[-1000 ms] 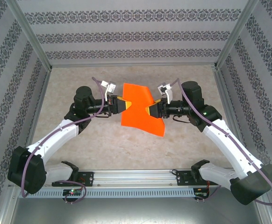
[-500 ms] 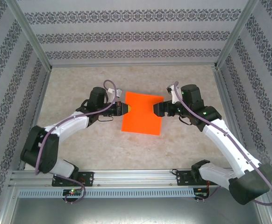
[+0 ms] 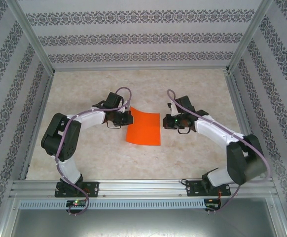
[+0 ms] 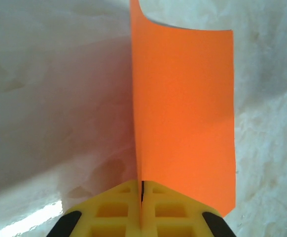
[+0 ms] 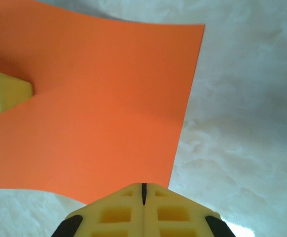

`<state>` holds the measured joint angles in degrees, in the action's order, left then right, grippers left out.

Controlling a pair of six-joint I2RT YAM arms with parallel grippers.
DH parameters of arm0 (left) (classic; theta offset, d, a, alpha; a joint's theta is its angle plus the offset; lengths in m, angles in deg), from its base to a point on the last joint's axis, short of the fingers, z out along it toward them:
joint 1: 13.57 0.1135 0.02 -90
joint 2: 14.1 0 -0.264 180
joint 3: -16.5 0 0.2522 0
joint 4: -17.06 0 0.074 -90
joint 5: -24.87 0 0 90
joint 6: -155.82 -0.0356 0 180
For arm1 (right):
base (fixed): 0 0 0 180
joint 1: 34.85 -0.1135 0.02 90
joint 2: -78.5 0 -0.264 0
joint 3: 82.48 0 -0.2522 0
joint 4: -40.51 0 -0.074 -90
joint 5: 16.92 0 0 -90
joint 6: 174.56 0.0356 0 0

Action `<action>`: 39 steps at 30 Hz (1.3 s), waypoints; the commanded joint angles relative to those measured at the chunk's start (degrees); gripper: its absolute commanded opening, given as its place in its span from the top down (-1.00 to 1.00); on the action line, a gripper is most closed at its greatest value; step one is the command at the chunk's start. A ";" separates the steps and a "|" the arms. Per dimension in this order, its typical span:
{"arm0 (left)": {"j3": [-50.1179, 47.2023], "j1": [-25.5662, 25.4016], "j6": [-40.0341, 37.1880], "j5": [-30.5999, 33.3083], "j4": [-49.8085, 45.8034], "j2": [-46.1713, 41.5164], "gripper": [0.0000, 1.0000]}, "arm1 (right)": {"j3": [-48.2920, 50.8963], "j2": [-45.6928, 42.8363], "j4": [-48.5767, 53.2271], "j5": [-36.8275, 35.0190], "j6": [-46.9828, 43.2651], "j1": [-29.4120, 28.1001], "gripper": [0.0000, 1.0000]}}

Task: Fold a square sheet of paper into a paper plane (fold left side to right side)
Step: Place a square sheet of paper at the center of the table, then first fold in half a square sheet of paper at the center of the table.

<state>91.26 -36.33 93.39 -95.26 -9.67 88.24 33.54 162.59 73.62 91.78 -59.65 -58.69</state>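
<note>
Pinching thin orange sheet (image 3: pixel 144 128), roughly square: left jaws only.

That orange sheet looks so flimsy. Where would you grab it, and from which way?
By a side edge, coming in low from the side. The paper is thin and lies nearly flat, so only its rim can be pinched. Only the left hand pinches an edge that way.

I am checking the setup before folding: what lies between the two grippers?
Only the square sheet of paper, spanning from the left gripper to the right gripper, only the left one pinching an edge; the top view shows this.
</note>
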 commanded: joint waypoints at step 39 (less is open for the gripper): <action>7.58 -4.14 12.33 -16.52 10.41 7.64 0.02 | -0.93 7.82 -8.43 -0.49 3.04 -1.50 0.71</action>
<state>97.92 -40.14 104.59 -111.02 -1.98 95.44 31.73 175.22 67.18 90.52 -57.22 -61.46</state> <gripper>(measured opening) 0.497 0.125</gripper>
